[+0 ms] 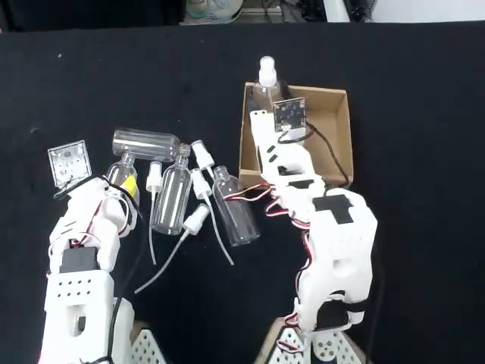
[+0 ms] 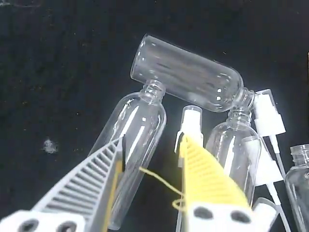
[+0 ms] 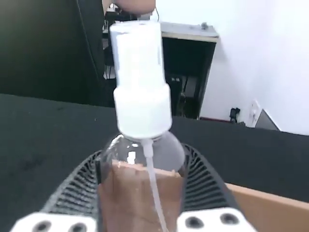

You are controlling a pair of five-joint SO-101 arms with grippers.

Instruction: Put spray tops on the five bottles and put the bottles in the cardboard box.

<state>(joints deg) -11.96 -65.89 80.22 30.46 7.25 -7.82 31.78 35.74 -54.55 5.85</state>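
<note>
My right gripper (image 3: 143,169) is shut on a clear bottle (image 1: 267,89) with a white spray top (image 3: 140,96), held upright at the far left corner of the cardboard box (image 1: 345,136). My left gripper (image 2: 151,139) is open and straddles a capless bottle (image 2: 140,121) lying on the black table. Three more capless bottles lie nearby: one crosswise (image 1: 148,142), one (image 1: 173,197) in the middle and one (image 1: 235,206) nearest the box. Several loose spray tops (image 1: 201,154) with long tubes lie among them.
The black cloth table (image 1: 394,227) has free room to the right of the box and along the far side. The right arm's body (image 1: 337,243) stands in front of the box. Shelves and a white wall (image 3: 251,58) lie beyond the table.
</note>
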